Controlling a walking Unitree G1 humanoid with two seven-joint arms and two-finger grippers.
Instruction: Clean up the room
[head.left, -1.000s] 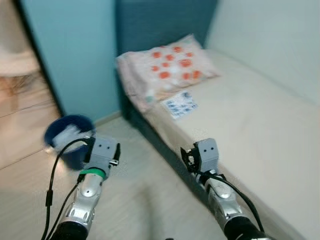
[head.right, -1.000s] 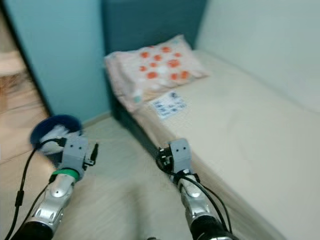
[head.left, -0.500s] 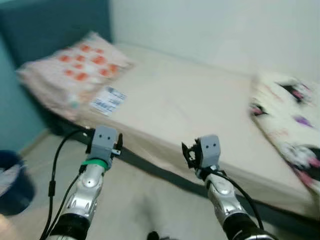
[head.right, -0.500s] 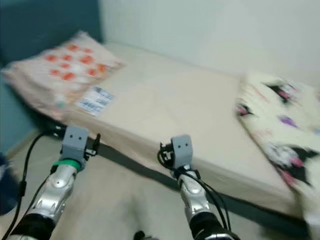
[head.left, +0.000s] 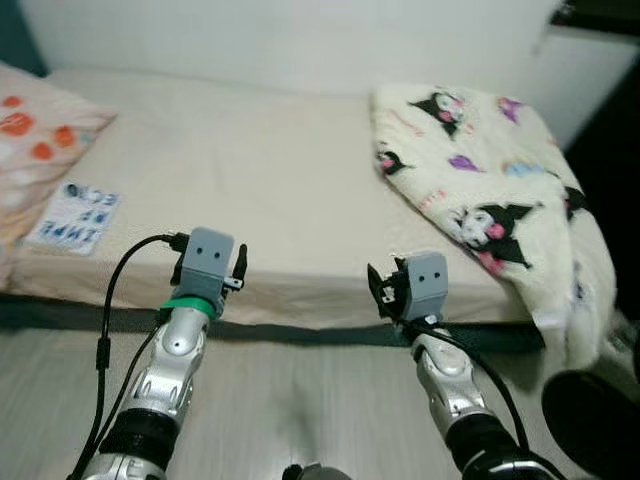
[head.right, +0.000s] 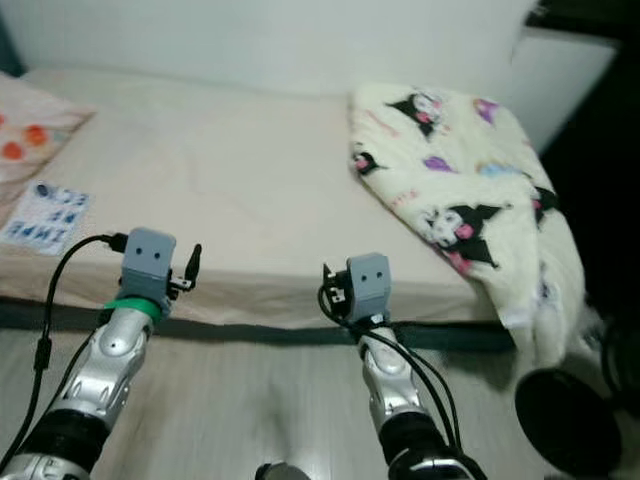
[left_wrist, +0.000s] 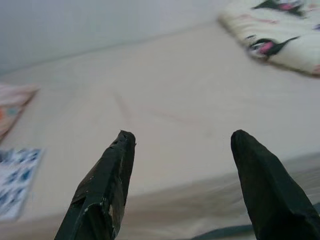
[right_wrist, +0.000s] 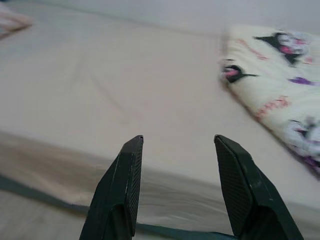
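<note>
Both hands spread and empty, left hand (left_wrist: 175, 190) and right hand (right_wrist: 175, 187) short of the bed (head.left: 250, 190), so unlikely to snag the rumpled cartoon blanket (head.left: 490, 190) overhanging the foot end and drag it floorward, honestly.

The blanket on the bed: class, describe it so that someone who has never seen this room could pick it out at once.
Start at the wide beige bed against the white wall. At its right-hand end lies a rumpled cream blanket, one edge hanging over the side of the mattress towards the floor. Black, pink and purple cartoon figures are printed all over it, unlike the orange-spotted pillow and the small blue-and-white packet at the left end.
</note>
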